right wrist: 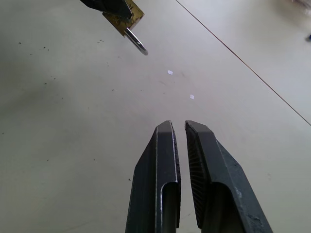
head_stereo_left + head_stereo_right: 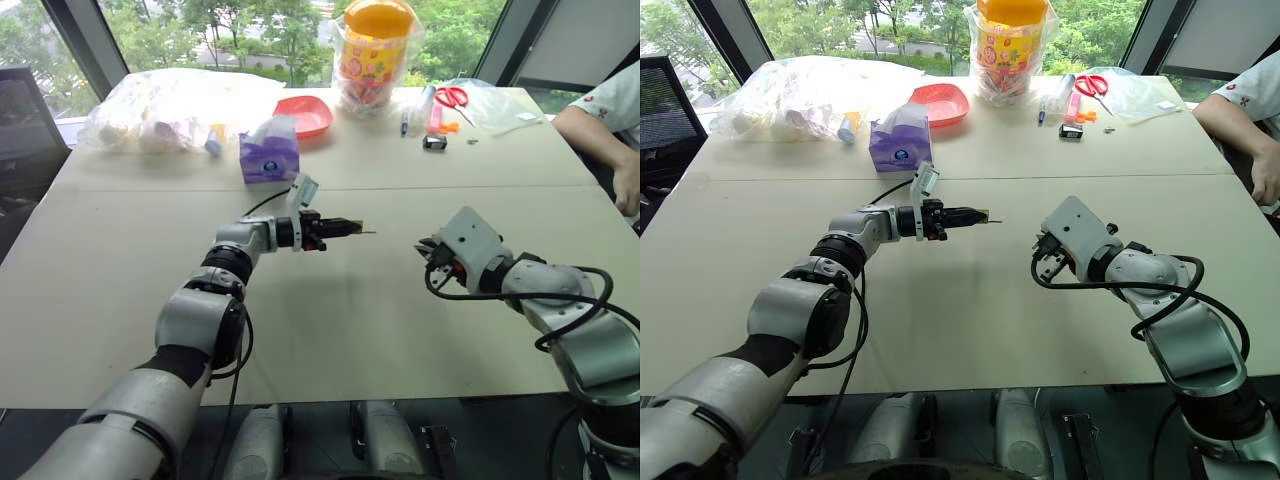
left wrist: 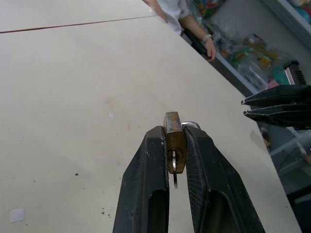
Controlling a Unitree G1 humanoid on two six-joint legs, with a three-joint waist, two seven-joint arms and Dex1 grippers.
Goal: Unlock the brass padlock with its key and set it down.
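My left gripper [image 3: 175,130] is shut on the brass padlock [image 3: 175,145], holding it above the middle of the table [image 2: 330,340]. The key [image 3: 174,175] sticks out of the keyhole, on the side facing the wrist. The silvery shackle [image 1: 137,42] points away toward my right gripper [image 1: 179,125]. That gripper is shut on nothing and hovers a short way to the right of the padlock [image 2: 362,231]. Whether the shackle is sprung open I cannot tell.
Along the far side of the table are a purple tissue pack [image 2: 268,155], a red bowl [image 2: 305,113], a full plastic bag [image 2: 170,105], an orange-lidded jar [image 2: 375,55], scissors [image 2: 452,97] and a small black clip [image 2: 434,142]. A person's arm [image 2: 610,130] rests at the far right edge.
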